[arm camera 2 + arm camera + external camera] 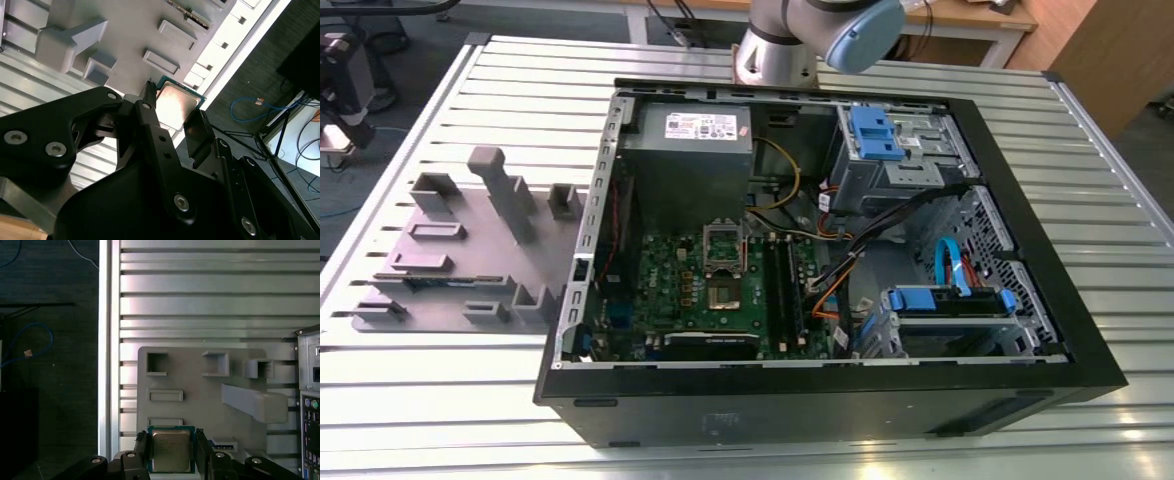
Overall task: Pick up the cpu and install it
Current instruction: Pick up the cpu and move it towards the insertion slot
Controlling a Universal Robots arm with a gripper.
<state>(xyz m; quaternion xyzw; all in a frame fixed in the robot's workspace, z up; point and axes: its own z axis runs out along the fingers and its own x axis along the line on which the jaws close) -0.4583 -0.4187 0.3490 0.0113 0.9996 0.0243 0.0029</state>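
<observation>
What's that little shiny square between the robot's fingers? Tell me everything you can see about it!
The cpu is a small, flat, square chip. Its top is a silvery metal plate with rounded corners, framed by a thin green edge. The metal face is turned toward both wrist cameras. The black fingers of the gripper pinch it on two opposite sides. Behind it lies the grey fixture plate.
</observation>
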